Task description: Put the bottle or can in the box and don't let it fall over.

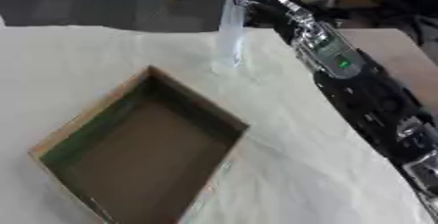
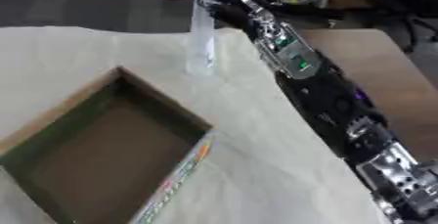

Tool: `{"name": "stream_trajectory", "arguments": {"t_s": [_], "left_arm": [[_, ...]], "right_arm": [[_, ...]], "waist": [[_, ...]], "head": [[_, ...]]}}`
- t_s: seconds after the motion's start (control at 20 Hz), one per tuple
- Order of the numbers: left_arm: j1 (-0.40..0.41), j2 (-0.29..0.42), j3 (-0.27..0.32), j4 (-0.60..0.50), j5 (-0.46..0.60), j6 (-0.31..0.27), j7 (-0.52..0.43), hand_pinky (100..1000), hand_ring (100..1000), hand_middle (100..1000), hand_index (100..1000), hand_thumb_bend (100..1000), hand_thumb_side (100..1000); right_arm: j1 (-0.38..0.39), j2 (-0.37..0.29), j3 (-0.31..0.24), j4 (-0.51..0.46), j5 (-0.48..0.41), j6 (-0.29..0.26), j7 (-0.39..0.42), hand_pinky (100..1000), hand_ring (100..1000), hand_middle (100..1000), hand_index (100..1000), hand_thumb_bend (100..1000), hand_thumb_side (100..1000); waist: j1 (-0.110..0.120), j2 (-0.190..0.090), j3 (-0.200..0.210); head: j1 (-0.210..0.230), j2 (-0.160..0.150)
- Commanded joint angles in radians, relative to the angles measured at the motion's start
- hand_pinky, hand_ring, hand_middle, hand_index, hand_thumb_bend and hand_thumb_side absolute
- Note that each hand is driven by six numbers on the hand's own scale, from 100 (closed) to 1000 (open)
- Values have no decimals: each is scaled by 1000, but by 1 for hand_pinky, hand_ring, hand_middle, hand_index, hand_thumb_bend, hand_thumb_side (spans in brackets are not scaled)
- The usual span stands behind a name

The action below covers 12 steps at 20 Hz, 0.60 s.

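In the left eye view, the right arm stretches from the lower right corner up across the cloth-covered surface [image 1: 299,159] to the far edge, where the right hand [image 1: 252,4] meets a tall clear bottle [image 1: 231,27]. The bottle stands upright, its base on or just above the cloth, well apart from the box [image 1: 64,137], which lies open and empty in the near left. The hand sits at the bottle's upper part, dark against a dark background, so I cannot tell whether its fingers are curled round the bottle or merely beside it. The left hand shows in neither view.

In the right eye view the same layout holds — the bottle [image 2: 202,32] upright at the far edge, the hand [image 2: 221,4] beside its top, the box [image 2: 163,110] with its printed side wall facing the camera. Here too the fingers are lost in the dark.

By my reading the step in hand is the grasp or first lift at the far edge. The next move calls for carrying the bottle toward the near left, keeping it vertical, clearing the box's far wall, then lowering it onto the flat cardboard floor — a tall, light bottle held high could tip easily.
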Motion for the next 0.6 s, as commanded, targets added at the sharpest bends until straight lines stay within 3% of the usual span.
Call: {"name": "stream_trajectory", "arguments": {"t_s": [0.05, 0.6], "left_arm": [[-3, 17, 13, -20, -7, 0, 2, 1000, 1000, 1000, 755, 232, 660], [-6, 16, 15, -21, -12, 1, -2, 1000, 1000, 1000, 756, 230, 666]], "right_arm": [[-16, -36, -10, -25, 4, 3, 2, 1000, 1000, 1000, 996, 100, 523], [-20, -46, -20, -26, 5, 11, -9, 1000, 1000, 1000, 980, 100, 530]], "waist": [[3, -15, 2], [-10, 0, 19]], "head": [[-4, -15], [-20, -33]]}}
